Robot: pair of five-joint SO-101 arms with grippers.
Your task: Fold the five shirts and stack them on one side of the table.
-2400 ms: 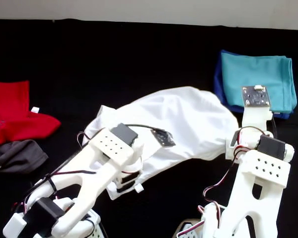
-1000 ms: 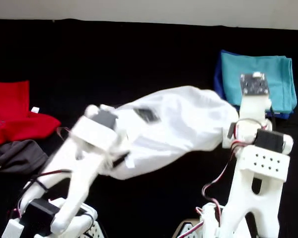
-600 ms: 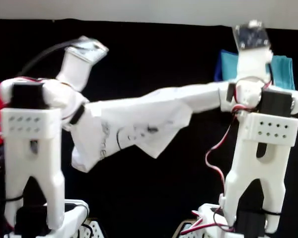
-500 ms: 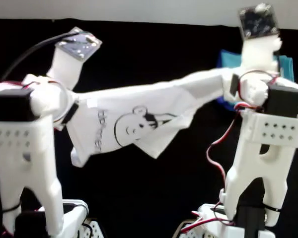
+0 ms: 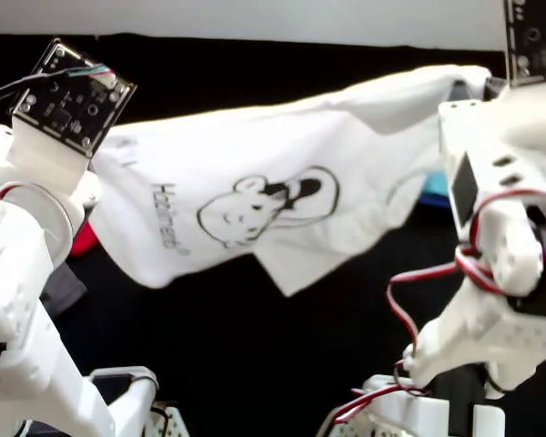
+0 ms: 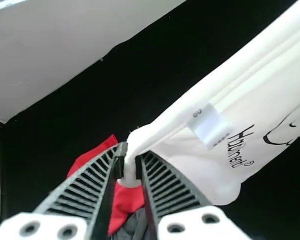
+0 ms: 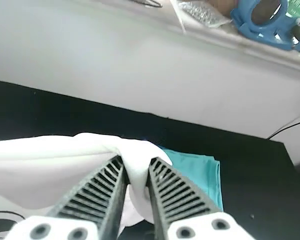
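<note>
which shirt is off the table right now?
The white shirt, stretched in the air between the left gripper and right gripper; the red shirt and teal shirt lie on the table.

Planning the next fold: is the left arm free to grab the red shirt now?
Probably not. The left gripper is shut on the white shirt, which hangs stretched between it and the right gripper; it would need to let go before reaching the red shirt.

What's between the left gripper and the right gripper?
A white shirt with a black cartoon print, pinched by the left gripper and right gripper, spans it in the high view.
</note>
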